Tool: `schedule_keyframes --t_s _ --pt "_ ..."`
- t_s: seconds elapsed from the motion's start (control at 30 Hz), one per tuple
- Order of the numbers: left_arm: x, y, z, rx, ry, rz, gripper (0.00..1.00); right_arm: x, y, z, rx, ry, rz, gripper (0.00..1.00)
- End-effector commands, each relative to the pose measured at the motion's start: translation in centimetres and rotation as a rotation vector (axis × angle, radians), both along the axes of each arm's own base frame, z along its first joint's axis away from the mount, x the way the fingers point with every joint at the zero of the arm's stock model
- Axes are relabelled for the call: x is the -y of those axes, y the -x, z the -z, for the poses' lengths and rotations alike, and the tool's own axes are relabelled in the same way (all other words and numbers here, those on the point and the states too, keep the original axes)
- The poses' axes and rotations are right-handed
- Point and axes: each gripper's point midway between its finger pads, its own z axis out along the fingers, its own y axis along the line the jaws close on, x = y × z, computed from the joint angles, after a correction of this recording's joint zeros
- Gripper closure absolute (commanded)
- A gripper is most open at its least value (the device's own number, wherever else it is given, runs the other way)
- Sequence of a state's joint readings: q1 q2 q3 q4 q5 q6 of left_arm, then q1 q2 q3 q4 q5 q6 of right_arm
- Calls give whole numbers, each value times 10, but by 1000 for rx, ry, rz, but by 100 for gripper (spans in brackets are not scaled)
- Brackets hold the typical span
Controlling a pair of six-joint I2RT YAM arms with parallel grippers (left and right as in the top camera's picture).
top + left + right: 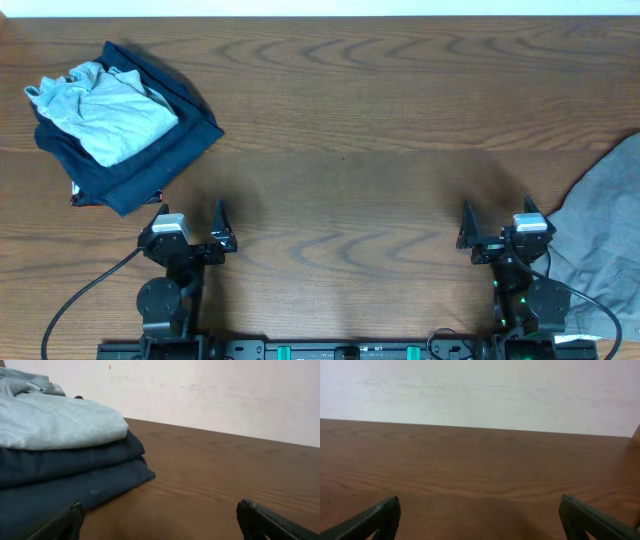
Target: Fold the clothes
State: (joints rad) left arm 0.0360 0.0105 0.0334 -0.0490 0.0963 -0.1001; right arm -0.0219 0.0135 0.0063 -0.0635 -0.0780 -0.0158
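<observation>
Both arms sit at the near edge of the tabletop (pixel 350 120), the left one around 7 o'clock and the right one around 5 o'clock in the overhead view. The left tool (pixel 190 212) is spread wide with nothing between its fingers. Its own wrist view shows the same thing: left tool (pixel 160 521) gaping, with only bare wood in the gap. The right tool (pixel 497 212) is also wide and empty (its wrist cam just shows the right tool (pixel 480 521) over brown wood grain with a pale wall (pixel 480 390) behind).

The grey shorts (pixel 600 230) are a wrinkled heap at about 3 to 4 o'clock, running off the right edge of the overhead frame. They lie just beside the right arm on its outer side. I can't tell whether the cloth actually touches the arm, but neither tool is on it.

Over at 10 o'clock, well apart from the shorts, there's a folded navy garment (pixel 140 165) with a pale grey-blue shirt (pixel 105 112) bunched on top. The left wrist cam sees that stack close up at its 9 o'clock, shirt (pixel 55 420) resting on navy garment (pixel 65 477), just beyond the left tool's left finger.
</observation>
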Motion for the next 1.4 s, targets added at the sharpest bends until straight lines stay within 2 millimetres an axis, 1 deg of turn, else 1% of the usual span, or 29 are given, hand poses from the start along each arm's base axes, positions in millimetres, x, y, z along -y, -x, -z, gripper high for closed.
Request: schedule_keyframes --t_s 0.0,0.13,0.2,0.3,0.4,0.47,0.57,0.67,0.77,0.87,0.93,0.97,1.0,1.03,1.07,1.13,1.27,1.33,1.37 --pt "-1 0 16 -37 -13 -4 2 -4 0 4 -19 -23 -13 1" --pt "-1 0 17 -38 -13 -4 2 0 -1 11 -55 -26 8 1" --pt "-1 0 16 -40 -11 -4 2 6 -1 14 -89 -44 47 1" --pt "-1 1 10 -48 38 -10 2 14 0 14 -153 -55 96 1" --pt "0 0 5 -73 76 -16 2 20 3 11 -245 -52 134 1" --pt "-1 -1 1 -108 99 -21 2 29 6 13 -338 -76 199 1" --pt "1 -4 -7 -176 102 -14 2 42 14 22 -499 -138 312 1" --pt "1 -9 -14 -292 104 -19 2 48 18 30 -672 -207 387 1" --pt "1 -13 -18 -435 108 -24 2 54 18 35 -826 -194 425 1" --pt "9 -17 -22 -555 128 13 2 56 12 37 -917 -165 426 1" --pt "14 -22 -24 -600 143 41 2 58 10 45 -958 -151 437 1" --pt "18 -25 -25 -611 153 63 3 64 14 52 -989 -143 480 3" --pt "24 -27 -24 -624 167 91 2 74 22 59 -1023 -150 560 7" --pt "28 -28 -22 -635 179 115 2 82 31 65 -1055 -165 642 7" --pt "32 -28 -20 -647 191 137 2 91 42 71 -1093 -184 729 6" --pt "36 -28 -16 -666 203 157 2 98 56 83 -1157 -211 822 2" --pt "36 -29 -11 -688 206 154 2 107 73 110 -1279 -218 887 1" --pt "36 -29 -11 -689 206 154 2 109 77 120 -1306 -222 902 1" --pt "36 -29 -11 -689 206 154 2 110 78 125 -1316 -223 906 3"
